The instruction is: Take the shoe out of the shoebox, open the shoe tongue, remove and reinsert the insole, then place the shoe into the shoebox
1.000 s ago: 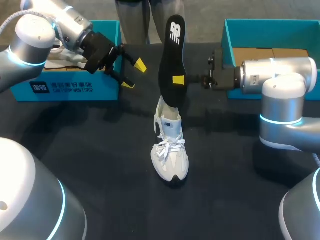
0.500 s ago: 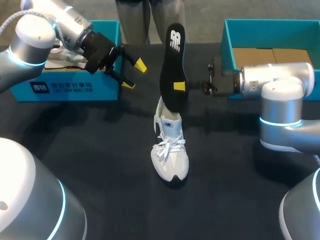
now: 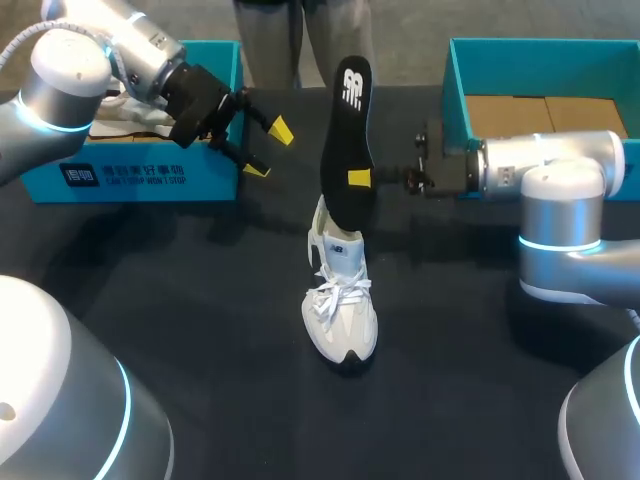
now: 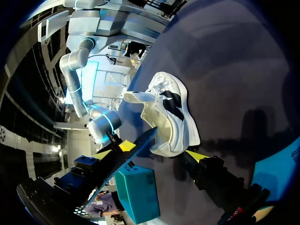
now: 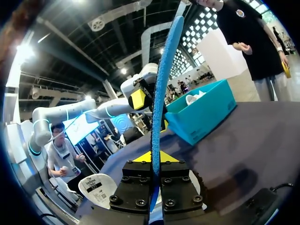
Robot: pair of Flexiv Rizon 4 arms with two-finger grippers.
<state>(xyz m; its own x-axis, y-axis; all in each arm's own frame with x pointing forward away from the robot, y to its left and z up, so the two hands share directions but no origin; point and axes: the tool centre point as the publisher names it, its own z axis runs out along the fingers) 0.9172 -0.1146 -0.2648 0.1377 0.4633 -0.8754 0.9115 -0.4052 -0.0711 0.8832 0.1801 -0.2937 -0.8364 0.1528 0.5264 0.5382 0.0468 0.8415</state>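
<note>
A white shoe (image 3: pixel 340 300) (image 4: pixel 171 117) stands on the black table with its toe toward me, and it also shows ahead of my left gripper. A black insole (image 3: pixel 345 130) stands nearly upright above the shoe's heel, its lower end at the shoe's opening. My right gripper (image 3: pixel 358 178) is shut on the insole's edge from the right. In the right wrist view the insole (image 5: pixel 163 89) runs edge-on out of the shut right gripper (image 5: pixel 154 161). My left gripper (image 3: pixel 268 150) hangs open and empty left of the insole, in front of the blue shoebox (image 3: pixel 130 178).
A second teal shoebox (image 3: pixel 460 70) with a cardboard bottom stands at the back right, behind my right arm. In the blue shoebox at the back left lies something white. Bare black tabletop (image 3: pixel 220 330) lies around the shoe and toward the front.
My right gripper has lowered the insole slightly, and the right arm has come down with it. The left arm and the shoe have not moved.
</note>
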